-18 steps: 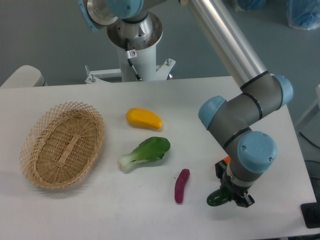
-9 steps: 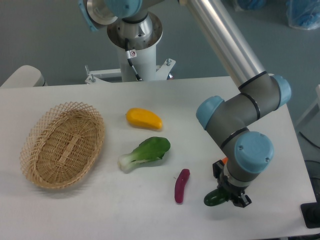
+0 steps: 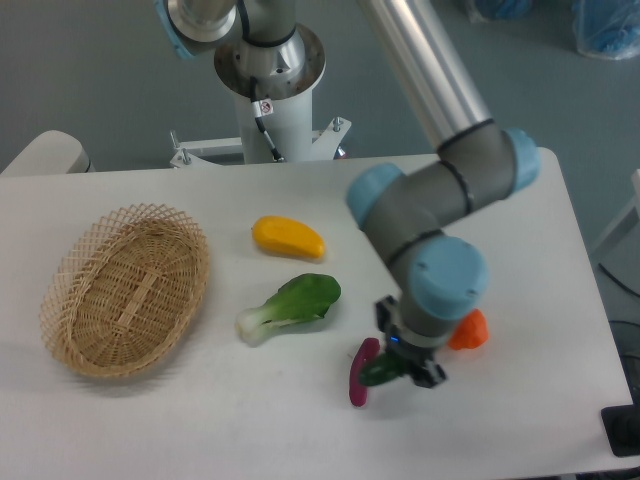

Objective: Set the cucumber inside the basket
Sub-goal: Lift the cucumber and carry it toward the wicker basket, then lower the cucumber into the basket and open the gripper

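The dark green cucumber (image 3: 379, 371) is held in my gripper (image 3: 403, 364), which is shut on it; only its left end shows below the wrist. It hangs well above the table, right beside the small purple eggplant (image 3: 357, 372). The tan wicker basket (image 3: 125, 288) lies at the left of the table, far from the gripper, with nothing in it.
A green-and-white bok choy (image 3: 291, 304) lies between the gripper and the basket. A yellow-orange vegetable (image 3: 288, 238) lies behind it. An orange item (image 3: 469, 331) sits to the right of the wrist. The arm's base (image 3: 270, 90) stands at the table's back edge.
The gripper has moved left and slightly up with the cucumber, from near the front right to beside the eggplant. The orange item, hidden before, now shows.
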Controlling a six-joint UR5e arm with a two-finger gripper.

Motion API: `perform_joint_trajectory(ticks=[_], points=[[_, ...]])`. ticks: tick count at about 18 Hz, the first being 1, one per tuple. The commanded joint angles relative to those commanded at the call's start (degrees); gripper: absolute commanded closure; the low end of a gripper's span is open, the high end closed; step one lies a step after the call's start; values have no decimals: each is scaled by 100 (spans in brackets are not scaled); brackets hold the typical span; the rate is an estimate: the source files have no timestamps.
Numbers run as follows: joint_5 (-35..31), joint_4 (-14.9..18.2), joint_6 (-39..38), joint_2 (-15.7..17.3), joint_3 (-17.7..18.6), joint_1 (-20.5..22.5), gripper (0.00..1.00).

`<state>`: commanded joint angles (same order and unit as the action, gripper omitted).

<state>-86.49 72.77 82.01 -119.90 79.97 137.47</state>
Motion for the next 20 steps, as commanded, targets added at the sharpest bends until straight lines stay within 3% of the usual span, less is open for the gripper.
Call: perform_joint_trajectory(ticks=[5, 8, 15, 20], points=[[422, 9, -133, 843, 861, -360, 98], [572, -17, -316, 1161, 1249, -659, 98], [537, -105, -1564, 1074, 1355, -1801, 98], [537, -597, -2356, 846, 1390, -2356, 98]])
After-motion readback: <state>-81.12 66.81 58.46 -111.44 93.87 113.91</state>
